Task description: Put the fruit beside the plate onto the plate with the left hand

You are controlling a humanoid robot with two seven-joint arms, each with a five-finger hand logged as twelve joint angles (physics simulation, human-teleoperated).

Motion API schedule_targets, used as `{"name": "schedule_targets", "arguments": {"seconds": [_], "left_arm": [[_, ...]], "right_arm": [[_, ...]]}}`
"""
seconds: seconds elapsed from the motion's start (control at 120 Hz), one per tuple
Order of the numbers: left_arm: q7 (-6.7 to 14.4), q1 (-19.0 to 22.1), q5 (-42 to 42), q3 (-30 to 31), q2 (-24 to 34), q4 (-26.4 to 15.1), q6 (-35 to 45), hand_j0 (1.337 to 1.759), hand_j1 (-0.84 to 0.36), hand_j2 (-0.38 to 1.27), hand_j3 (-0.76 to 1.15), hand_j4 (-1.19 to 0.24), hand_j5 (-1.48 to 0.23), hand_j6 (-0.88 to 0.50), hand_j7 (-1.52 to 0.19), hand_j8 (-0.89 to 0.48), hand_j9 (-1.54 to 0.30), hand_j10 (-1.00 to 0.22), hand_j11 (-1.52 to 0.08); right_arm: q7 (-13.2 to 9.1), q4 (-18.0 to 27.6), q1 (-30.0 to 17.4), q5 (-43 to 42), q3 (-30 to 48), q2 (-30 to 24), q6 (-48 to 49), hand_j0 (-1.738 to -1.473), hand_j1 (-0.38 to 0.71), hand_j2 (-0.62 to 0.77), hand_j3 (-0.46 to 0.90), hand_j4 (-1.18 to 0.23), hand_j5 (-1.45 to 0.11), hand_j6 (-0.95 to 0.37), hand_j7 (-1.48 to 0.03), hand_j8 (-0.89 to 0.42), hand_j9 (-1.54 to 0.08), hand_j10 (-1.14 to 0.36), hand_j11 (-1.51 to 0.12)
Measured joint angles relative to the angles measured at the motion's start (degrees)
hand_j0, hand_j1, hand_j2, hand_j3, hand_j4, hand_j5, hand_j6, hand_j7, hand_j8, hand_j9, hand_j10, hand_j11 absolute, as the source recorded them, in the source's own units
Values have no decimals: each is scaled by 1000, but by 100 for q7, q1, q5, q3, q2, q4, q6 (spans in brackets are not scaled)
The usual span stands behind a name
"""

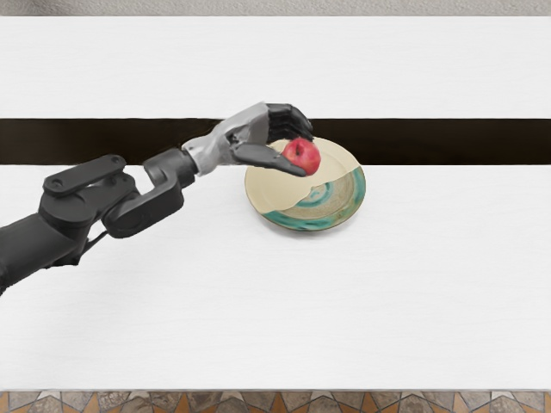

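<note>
Reaches in from the lower left of the frame toward the centre as a dark arm, ending in the left hand. Grips a red apple between the thumb below and the curled fingers above. Holds the apple over the upper left part of the plate, inside its rim; cannot tell whether touching the plate or just above it. Shows the plate just right of centre on the white bench, cream with a teal band along its lower edge. Shows a dark strip crossing the bench behind hand and plate.
</note>
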Motion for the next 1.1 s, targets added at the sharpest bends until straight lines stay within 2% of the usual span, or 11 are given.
{"name": "schedule_targets", "arguments": {"seconds": [0.05, 0.217, 0.358, 0.45, 0.508, 0.55, 0.633, 0.8, 0.883, 0.975, 1.1], "left_arm": [[1, 76, 52, 79, -14, -33, 15, 1657, -270, 428, 0, -629, -838, -610, -834, -496, -826, -496, -811], [-2, 82, 79, 199, -5, -66, 21, 1658, -330, 259, 0, -617, -811, -609, -809, -559, -806, -558, -799], [-2, 26, -450, 153, 32, -73, 14, 1658, -47, 141, 0, -357, -468, -353, -467, -328, -465, -327, -462], [-2, 14, -614, -39, 222, -56, 15, 1658, 87, 92, 0, -237, -310, -235, -309, -218, -308, -218, -306], [-2, 125, -672, -135, 400, 63, 13, 1658, 145, 71, 0, -184, -241, -182, -240, -170, -239, -170, -238], [-2, 378, -723, -179, 490, 178, 11, 1658, 178, 59, 0, -155, -202, -153, -201, -143, -201, -143, -199], [-2, 653, -795, -229, 772, 305, 5, 1658, 226, 42, 0, -110, -144, -109, -144, -103, -143, -102, -142], [-2, 1244, -912, -296, 974, 387, -15, 1658, 282, 22, 0, -60, -78, -60, -78, -57, -78, -56, -78], [-2, 1507, -943, -353, 1354, 392, -30, 1658, 297, 17, 0, -47, -61, -47, -61, -44, -60, -44, -60], [-2, 1549, -1001, -410, 1666, 402, -39, 1658, 309, 13, 0, -36, -47, -36, -47, -35, -47, -34, -47], [-2, 1557, -1046, -446, 1665, 444, -42, 1658, 318, 10, 0, -27, -36, -27, -36, -27, -36, -26, -36]], "right_arm": [[0, 0, 0, 0, 0, 0, 0, -1658, -349, 0, 0, -1, 0, -1, 0, -1, 0, 0, 0], [0, 0, 0, -1, 0, 0, 0, -1658, -349, 0, 0, -1, 0, -1, 0, -1, 0, 0, 0], [0, 0, 0, -1, 0, 0, 0, -1658, -349, 0, 0, -1, 0, -1, 0, -1, 0, 0, 0], [0, 0, 0, -1, 0, 0, 0, -1658, -349, 0, 0, -1, 0, -1, 0, -1, 0, 0, 0], [0, 0, 0, -2, 0, 0, -1, -1658, -349, 0, 0, -1, 0, -1, 0, -1, 0, 0, 0], [1, 0, 0, -2, 0, 0, -1, -1658, -349, 0, 0, -1, 0, -1, 0, -1, 0, 0, 0], [1, 0, 0, -2, 0, 0, -1, -1658, -349, 0, 0, -1, 0, -1, 0, -1, 0, 0, 0], [-1, 0, 0, -2, 0, 0, 0, -1658, -349, 0, 0, -1, 0, -1, 0, -1, 0, 0, 0], [0, 0, 0, 0, 0, 0, 0, -1658, -349, 0, 0, -1, 0, -1, 0, -1, 0, 0, 0], [0, 0, 0, 0, 0, 0, 0, -1658, -349, 0, 0, -1, 0, -1, 0, -1, 0, 0, 0], [0, 0, 0, -2, 0, 0, 0, -1658, -349, 0, 0, -1, 0, -1, 0, -1, 0, 0, 0]]}}
